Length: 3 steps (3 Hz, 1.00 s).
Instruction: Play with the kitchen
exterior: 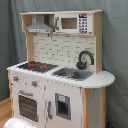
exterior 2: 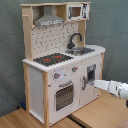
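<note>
- The kitchen (exterior: 57,70) (exterior 2: 62,60) is seen standing upright on a wooden tabletop (exterior 2: 100,112) before a grey curtain (exterior: 115,45).
- The arm (exterior 2: 114,88) is seen near the cupboard door (exterior 2: 90,77); its finger state cannot be told.

In both exterior views the kitchen (exterior: 57,70) (exterior 2: 62,60) carries stovetop (exterior: 36,65) beside sink (exterior: 71,73), faucet (exterior: 85,59) behind it, hood (exterior: 40,26) and microwave (exterior: 74,23) above.

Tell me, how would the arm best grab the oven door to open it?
Probably by the horizontal bar handle above the oven door window, approaching straight from the kitchen's front. The bar stands off the panel, leaving room for fingers above and below it.
</note>
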### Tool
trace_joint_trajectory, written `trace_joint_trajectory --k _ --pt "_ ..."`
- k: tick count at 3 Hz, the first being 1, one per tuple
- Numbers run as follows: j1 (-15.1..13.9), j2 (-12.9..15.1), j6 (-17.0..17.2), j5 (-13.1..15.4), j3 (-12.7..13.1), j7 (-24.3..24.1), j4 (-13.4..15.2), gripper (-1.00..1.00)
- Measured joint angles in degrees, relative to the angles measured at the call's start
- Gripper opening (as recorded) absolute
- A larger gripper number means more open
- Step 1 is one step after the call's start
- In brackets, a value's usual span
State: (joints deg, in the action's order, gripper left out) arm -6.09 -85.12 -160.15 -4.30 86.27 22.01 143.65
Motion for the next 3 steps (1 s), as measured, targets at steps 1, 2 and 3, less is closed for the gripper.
trace_joint_trajectory --k 1,2,3 --pt "-0.7 0.0 0.0 0.0 0.2 -6.5 -0.3 1.0" --pt "-1.6 0.0 0.0 0.0 0.9 -13.1 -0.5 1.0" --pt "-2.6 0.0 -0.4 0.0 2.2 -19.9 -0.7 1.0"
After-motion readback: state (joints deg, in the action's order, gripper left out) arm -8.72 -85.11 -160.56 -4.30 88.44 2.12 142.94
